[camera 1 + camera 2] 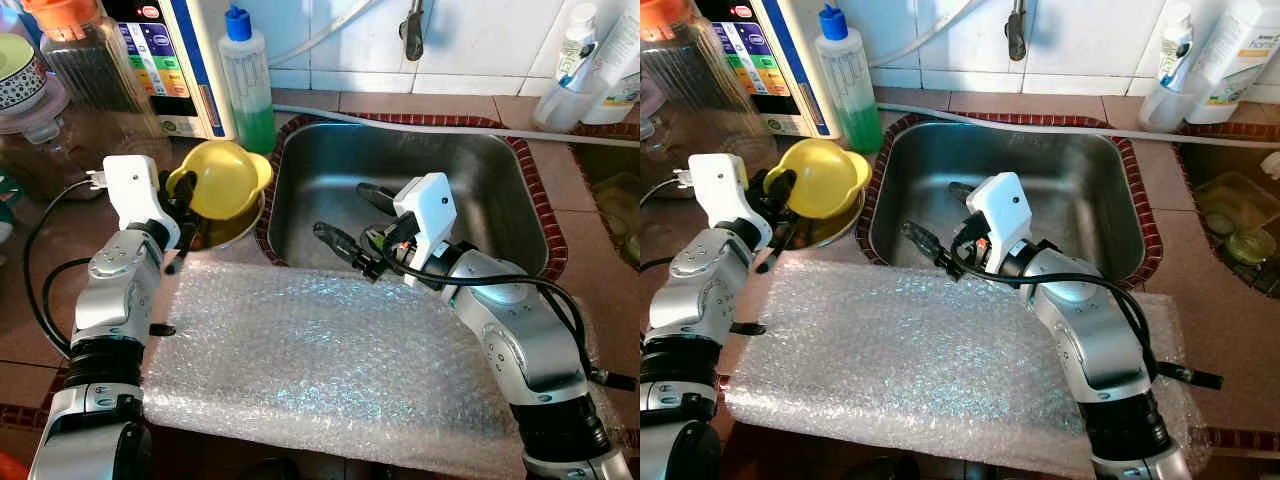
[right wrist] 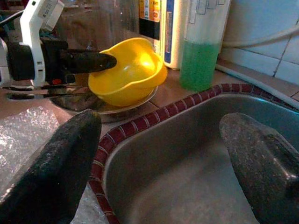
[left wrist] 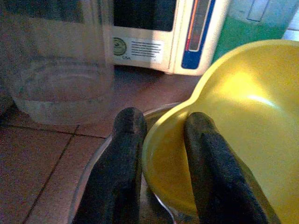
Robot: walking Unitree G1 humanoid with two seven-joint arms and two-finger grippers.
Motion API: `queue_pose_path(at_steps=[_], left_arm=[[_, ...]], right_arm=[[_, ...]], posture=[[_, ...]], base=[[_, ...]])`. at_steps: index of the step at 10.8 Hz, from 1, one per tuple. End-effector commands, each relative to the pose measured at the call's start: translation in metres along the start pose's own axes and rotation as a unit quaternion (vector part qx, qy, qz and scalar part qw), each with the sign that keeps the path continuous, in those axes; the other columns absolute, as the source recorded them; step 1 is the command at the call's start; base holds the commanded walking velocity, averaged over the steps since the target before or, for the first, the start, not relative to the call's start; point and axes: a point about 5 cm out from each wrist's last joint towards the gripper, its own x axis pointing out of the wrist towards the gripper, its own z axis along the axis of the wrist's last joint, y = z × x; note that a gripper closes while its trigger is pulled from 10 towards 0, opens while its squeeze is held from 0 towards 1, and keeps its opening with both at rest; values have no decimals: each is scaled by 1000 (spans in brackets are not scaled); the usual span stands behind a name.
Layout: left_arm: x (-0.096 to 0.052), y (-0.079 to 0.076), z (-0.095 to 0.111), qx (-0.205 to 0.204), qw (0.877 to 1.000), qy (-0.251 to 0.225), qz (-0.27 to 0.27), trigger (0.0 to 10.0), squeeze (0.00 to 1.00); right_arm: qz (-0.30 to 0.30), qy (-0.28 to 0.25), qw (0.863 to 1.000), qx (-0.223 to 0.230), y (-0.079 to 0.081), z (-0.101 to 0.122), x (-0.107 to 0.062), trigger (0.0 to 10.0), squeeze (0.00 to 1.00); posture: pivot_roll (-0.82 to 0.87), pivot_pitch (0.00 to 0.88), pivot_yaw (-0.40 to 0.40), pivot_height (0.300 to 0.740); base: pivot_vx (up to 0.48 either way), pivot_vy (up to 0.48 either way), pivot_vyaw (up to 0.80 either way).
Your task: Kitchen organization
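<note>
Item: yellow plastic bowl with pour lip (image 1: 222, 180), tilted over a shallow steel dish (image 2: 110, 111) on the counter (image 1: 40, 250), left of the steel sink (image 1: 500, 170). Left pincer (image 3: 161, 154) clenched on its rim, one finger inside, for lifting. Right pincer (image 2: 163, 158) released, empty, above the sink. Bubble wrap sheet (image 1: 320, 360) cushions the counter front.

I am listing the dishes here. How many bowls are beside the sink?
2. The yellow bowl is tilted, its rim gripped by the left gripper; it sits in a metal bowl on the counter. More may be hidden.
</note>
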Motion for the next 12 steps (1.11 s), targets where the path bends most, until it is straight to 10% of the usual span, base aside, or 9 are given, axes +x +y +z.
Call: queue_pose_path(at_steps=[1, 12], left_arm=[[-5, 10, -7, 2, 1000, 18, 15, 0, 0], [-30, 29, 24, 6, 999, -32, -42, 0, 0]], right_arm=[[4, -2, 1000, -4, 0, 2, 1, 10000, 0], [-10, -3, 1000, -4, -11, 1, 4, 10000, 0]], posture=[[-159, 213, 71, 740], [-152, 192, 55, 740]], base=[[0, 0, 0], [0, 0, 0]])
